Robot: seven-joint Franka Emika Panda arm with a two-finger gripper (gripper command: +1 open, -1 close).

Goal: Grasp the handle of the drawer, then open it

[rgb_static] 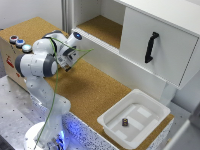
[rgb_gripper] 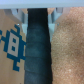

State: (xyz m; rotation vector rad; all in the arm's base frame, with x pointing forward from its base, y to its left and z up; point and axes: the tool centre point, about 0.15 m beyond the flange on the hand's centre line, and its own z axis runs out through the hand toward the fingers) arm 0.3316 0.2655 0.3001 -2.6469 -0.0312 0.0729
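The sliding cabinet door is sitting high up on the exterior view's right, far from the arm. It is a big white door front, and it is looking stiff and hard. It is probably sliding on rails, so a sideways, steady pull should be enough. The black handle (rgb_static: 151, 47) is standing up and down in the middle of the front. It is looking thin, hard and a bit smooth. The best place to take hold is likely around the middle of the bar, where there is a gap behind it.

The tool (rgb_static: 66, 63) is hanging low over the brown surface (rgb_static: 95, 90), well apart from the handle. It is partly open. The wrist view is showing a dark strip, brown cork and some light wood with a blue pattern.

A white tub (rgb_static: 152, 125) is sitting on the surface under the door, with a small dark thing (rgb_static: 125, 121) inside. An opening door should not be passing over it.
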